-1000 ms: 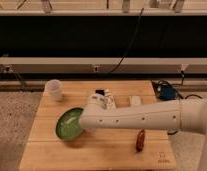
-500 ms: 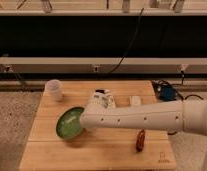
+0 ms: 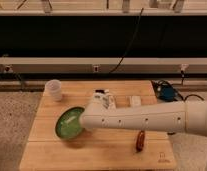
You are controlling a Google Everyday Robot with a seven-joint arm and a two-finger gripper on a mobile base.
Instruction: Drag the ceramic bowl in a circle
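The ceramic bowl (image 3: 69, 123) is a round, shallow, glossy green bowl with a paler inside. It is held tilted above the left half of the wooden table (image 3: 47, 150). My white arm (image 3: 147, 118) reaches in from the right across the table. Its end covers the bowl's right rim. My gripper (image 3: 87, 121) is at that rim, hidden behind the arm's end.
A small white cup (image 3: 54, 89) stands at the table's back left. A small white block (image 3: 135, 100) lies behind the arm. A dark red-brown object (image 3: 140, 140) lies at the front right. A blue object with cables (image 3: 166, 93) sits off the right edge.
The bowl and the arm's end have barely moved. The other objects have not moved.
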